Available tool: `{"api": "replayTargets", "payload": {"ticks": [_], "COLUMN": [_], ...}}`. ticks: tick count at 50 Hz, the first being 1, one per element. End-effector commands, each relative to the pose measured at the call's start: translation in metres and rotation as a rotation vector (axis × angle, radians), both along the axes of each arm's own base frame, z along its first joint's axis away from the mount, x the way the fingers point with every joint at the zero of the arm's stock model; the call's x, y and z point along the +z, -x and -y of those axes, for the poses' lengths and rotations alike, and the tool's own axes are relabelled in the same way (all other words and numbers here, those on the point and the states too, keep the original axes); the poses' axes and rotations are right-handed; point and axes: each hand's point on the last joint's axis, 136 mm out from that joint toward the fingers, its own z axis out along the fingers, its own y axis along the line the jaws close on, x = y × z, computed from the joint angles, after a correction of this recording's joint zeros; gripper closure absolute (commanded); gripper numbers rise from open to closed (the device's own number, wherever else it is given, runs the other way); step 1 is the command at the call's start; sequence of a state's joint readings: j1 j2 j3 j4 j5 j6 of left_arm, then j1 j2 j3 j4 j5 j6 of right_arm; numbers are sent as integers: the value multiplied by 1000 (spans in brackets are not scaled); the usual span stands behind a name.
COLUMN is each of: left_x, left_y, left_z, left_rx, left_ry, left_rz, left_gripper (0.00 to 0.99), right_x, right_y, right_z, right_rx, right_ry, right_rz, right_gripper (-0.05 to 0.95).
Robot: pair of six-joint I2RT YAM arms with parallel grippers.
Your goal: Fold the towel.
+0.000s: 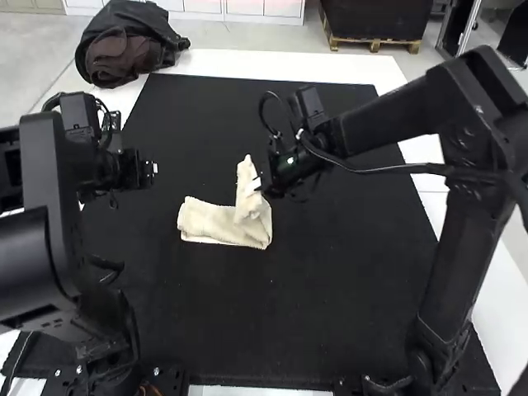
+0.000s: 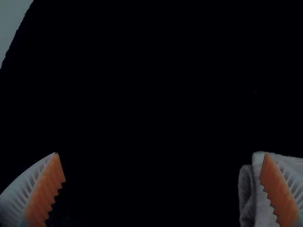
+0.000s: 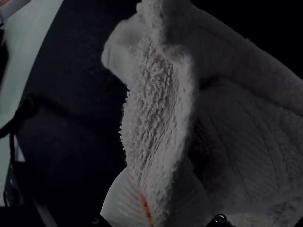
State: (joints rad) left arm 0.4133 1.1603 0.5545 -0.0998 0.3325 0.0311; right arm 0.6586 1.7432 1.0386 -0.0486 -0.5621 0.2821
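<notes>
The right fingers pinch up one end of the towel, presumably to fold it over the part on the mat, while the left fingers stand wide, ready.

Towel: cloth, rough looped pile, matt. Table covering: matt black. Finger pads: matt orange, ridged.
</notes>
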Motion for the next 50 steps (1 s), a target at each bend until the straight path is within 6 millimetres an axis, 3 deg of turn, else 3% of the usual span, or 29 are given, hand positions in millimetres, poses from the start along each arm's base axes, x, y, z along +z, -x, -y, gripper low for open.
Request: {"api": "replayTargets", "payload": {"ticks": [1,22,50], "left_x": [0,0,-2], "left_y": [4,13,15], "left_z": [-5,-20,-22], "left_rx": [34,98,103], "left_ry": [0,7,9], "left_rz": [7,16,9], "left_gripper": [30,30,30], "right_x": [13,12,-1], "right_y": [3,5,4], "right_z": [-25,-78,-115], "right_rx": [45,123,168], "right_ry": [-37,-53,-56], "right_rz": [14,22,17], "right_gripper": [923,923,923]}}
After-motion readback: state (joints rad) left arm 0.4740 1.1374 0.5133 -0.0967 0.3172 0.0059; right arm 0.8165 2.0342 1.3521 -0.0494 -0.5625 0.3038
